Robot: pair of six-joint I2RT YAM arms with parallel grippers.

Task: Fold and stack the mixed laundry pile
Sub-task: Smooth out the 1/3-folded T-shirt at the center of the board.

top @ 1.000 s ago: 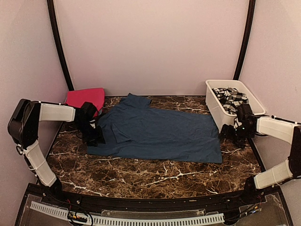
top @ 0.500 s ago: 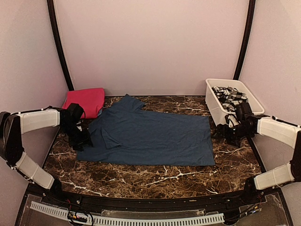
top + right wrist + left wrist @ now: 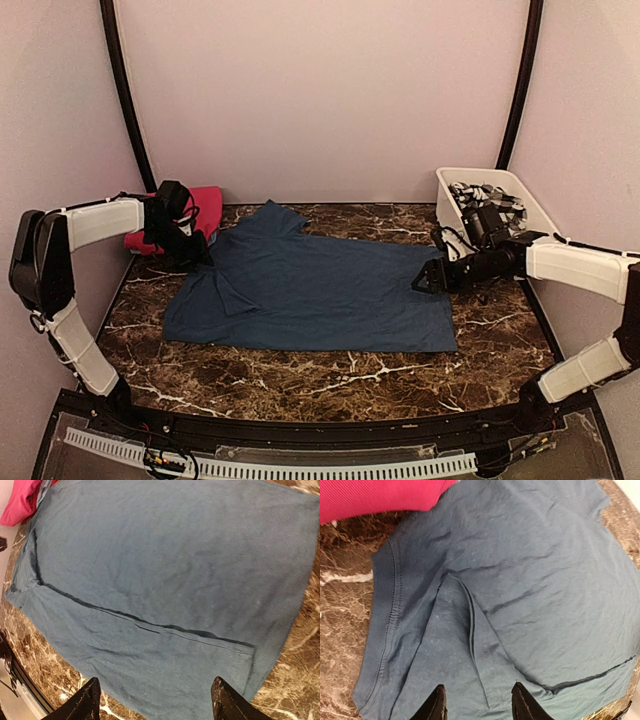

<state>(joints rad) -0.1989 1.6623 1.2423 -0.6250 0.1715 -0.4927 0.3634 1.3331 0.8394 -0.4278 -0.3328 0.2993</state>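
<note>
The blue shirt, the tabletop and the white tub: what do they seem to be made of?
Blue shirt: soft matte knit, likely cotton jersey; stitched hems and creases show. Tabletop: dark brown marble look with white veins, slightly glossy; could be laminate. White tub: smooth rigid plastic, by its look.

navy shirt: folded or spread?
Mostly spread: navy shirt lies flat across the table, one sleeve tucked over the body; not folded compact.

Navy shirt (image 3: 320, 290): matt knit cloth. Table (image 3: 300, 372): glossy marble. Tub (image 3: 447, 215): smooth plastic.
</note>
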